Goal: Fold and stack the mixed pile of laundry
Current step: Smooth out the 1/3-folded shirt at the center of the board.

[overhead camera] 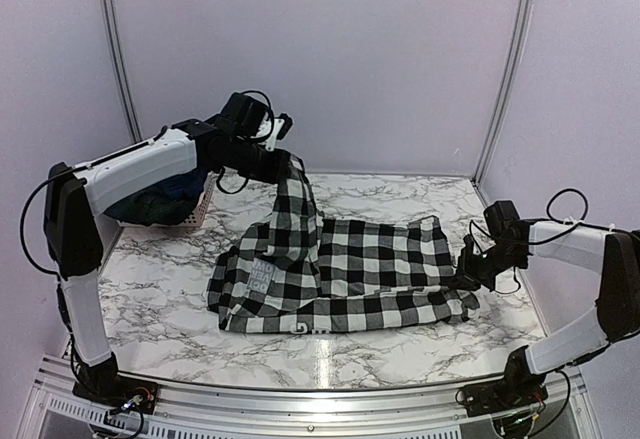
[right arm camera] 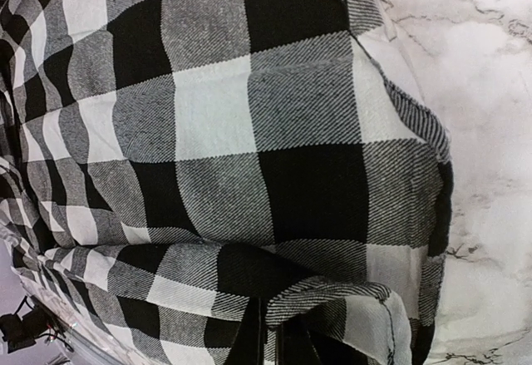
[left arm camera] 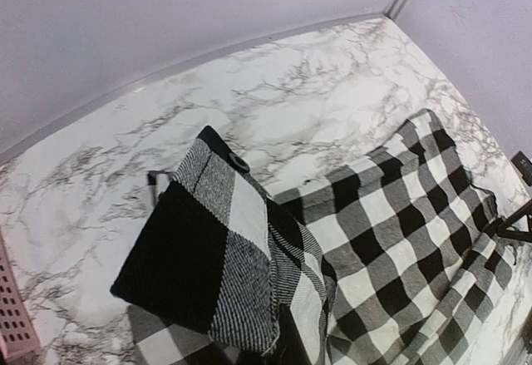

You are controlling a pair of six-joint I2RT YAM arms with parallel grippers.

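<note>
A black-and-white large-check shirt (overhead camera: 370,259) lies spread across the marble table (overhead camera: 400,194). My left gripper (overhead camera: 286,164) is shut on a part of it and holds that part up above the table's back left; the cloth hangs down from it in a narrow drape. In the left wrist view the held fold (left arm camera: 224,249) covers the fingers. My right gripper (overhead camera: 467,277) is low at the shirt's right edge, shut on a pinch of the checked cloth (right arm camera: 249,132). Dark navy and green garments (overhead camera: 160,204) sit in a basket behind the left arm.
A pinkish perforated basket (overhead camera: 200,211) stands at the table's back left corner; its side (left arm camera: 12,315) shows in the left wrist view. White walls close the table at the back and both sides. Bare marble (left arm camera: 274,107) lies behind the shirt.
</note>
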